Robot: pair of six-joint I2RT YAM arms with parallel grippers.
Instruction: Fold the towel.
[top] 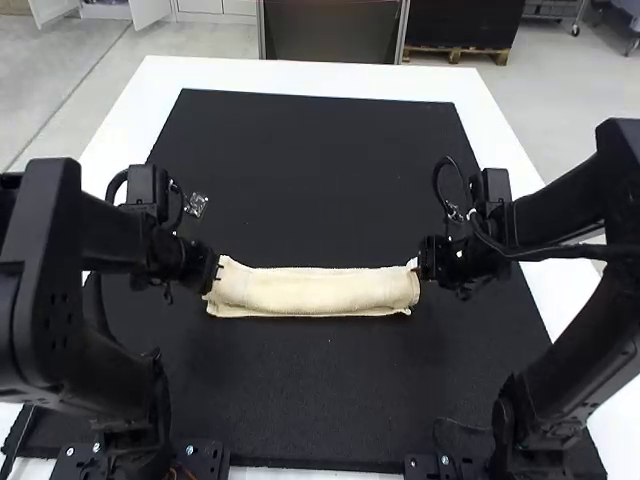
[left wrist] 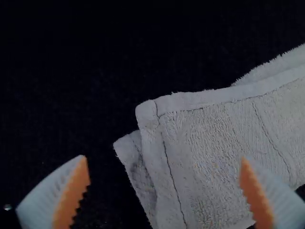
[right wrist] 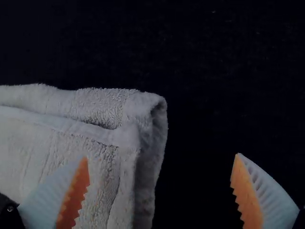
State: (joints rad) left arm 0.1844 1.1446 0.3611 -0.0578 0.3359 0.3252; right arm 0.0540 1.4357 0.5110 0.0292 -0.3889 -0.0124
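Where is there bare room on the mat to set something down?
The widest bare patch of the mat lies beyond the towel, reaching to the white far border. Another lies on the near side of the towel, between the two arms. It is crowded at the towel's ends, with the left gripper at one and the right gripper at the other.

A black mat (top: 320, 170) lies flat on a white table (top: 300, 76). In the high view, the table's border shows past the mat at twelve, two, four and ten o'clock, with a thin strip at six.
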